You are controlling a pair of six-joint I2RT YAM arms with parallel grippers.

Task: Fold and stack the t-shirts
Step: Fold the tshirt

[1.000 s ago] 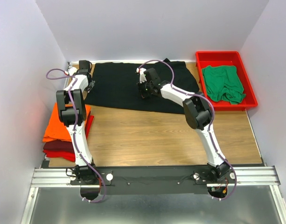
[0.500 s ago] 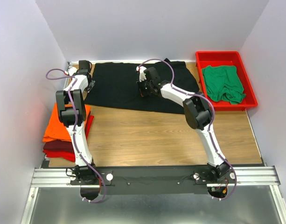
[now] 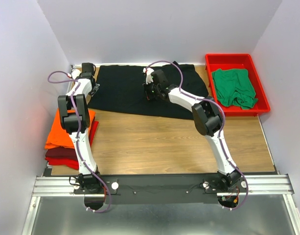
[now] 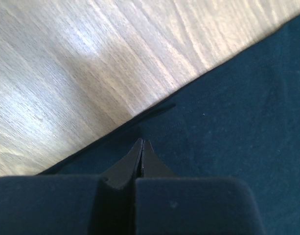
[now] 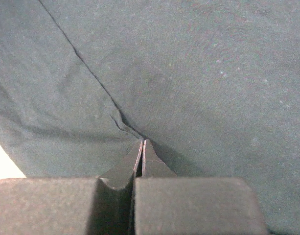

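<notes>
The black t-shirt (image 3: 130,90) lies spread flat across the far part of the wooden surface (image 3: 164,142), reaching from the left back corner almost to the red tray (image 3: 228,58). The left fingers (image 4: 131,159) are pressed together with their tips on the black cloth just inside its hem, where the cloth meets the bare wood; whether any cloth is caught between them cannot be told. From above, the left arm (image 3: 74,115) stretches along the left wall to the shirt's left edge. The right fingers (image 5: 130,161) are also closed, and a crease in the black cloth runs straight into their tips, so they pinch a small fold of the shirt. The right arm (image 3: 206,117) reaches in over the shirt's middle. The green t-shirt (image 3: 234,87) sits crumpled inside the tray at the right back. At the left edge, nearer the arm bases, the orange t-shirt (image 3: 59,132) lies folded on top of the folded dark red t-shirt (image 3: 61,155), partly hidden behind the left arm
</notes>
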